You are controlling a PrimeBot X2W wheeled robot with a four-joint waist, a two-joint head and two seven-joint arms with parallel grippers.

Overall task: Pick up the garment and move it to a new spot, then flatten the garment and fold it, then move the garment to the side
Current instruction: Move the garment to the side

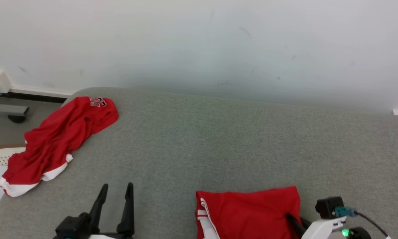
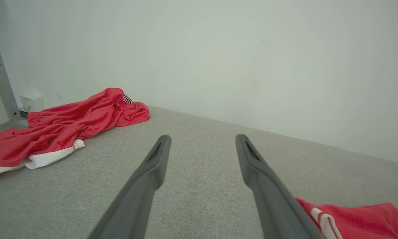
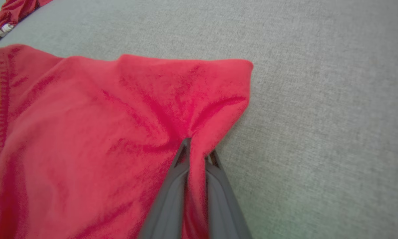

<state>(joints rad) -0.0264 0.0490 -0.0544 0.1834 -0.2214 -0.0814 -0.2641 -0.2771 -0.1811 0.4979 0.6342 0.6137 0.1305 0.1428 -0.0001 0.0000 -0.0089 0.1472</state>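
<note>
A folded red garment (image 1: 252,212) with white stripes lies flat at the near edge of the grey surface, right of centre; it also shows as the red garment (image 3: 102,132) and the garment's corner (image 2: 358,219). My right gripper (image 3: 199,149) is shut on a pinch of the garment's right edge, and its dark finger (image 1: 293,222) shows against the cloth. My left gripper (image 1: 116,189) stands open over bare surface to the garment's left, its fingers (image 2: 159,156) spread wide with nothing between them.
A second red garment (image 1: 56,139) with white trim lies crumpled at the far left corner of the grey padded surface (image 1: 218,139), partly hanging over the edge. A white wall runs behind. A white object and floor show at the left.
</note>
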